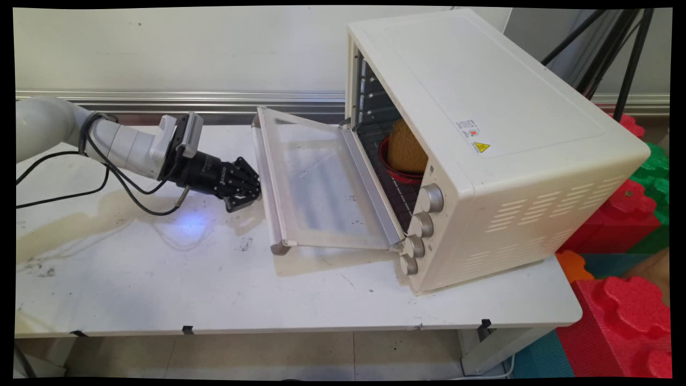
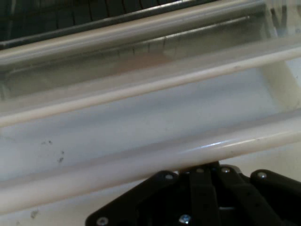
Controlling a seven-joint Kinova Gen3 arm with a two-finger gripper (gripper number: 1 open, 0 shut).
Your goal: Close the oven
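Observation:
A cream toaster oven (image 1: 482, 107) stands on the right of the white table (image 1: 214, 289), its glass door (image 1: 316, 182) folded down towards the left. On the rack inside, a red bowl (image 1: 399, 172) holds a tan slice of bread (image 1: 405, 146). My gripper (image 1: 252, 192) is shut, low over the table, with its tips right against the door's handle bar (image 1: 266, 177). In the hand view the handle bar (image 2: 141, 162) crosses just ahead of my gripper (image 2: 207, 172), hiding the tips. Beyond it lies the door glass (image 2: 141, 113).
Several round knobs (image 1: 430, 198) line the oven's front. Red and green foam blocks (image 1: 621, 321) are stacked off the table's right end, with a black tripod (image 1: 616, 48) behind them. Black cables (image 1: 107, 182) hang from the arm over a stained patch (image 1: 80, 220).

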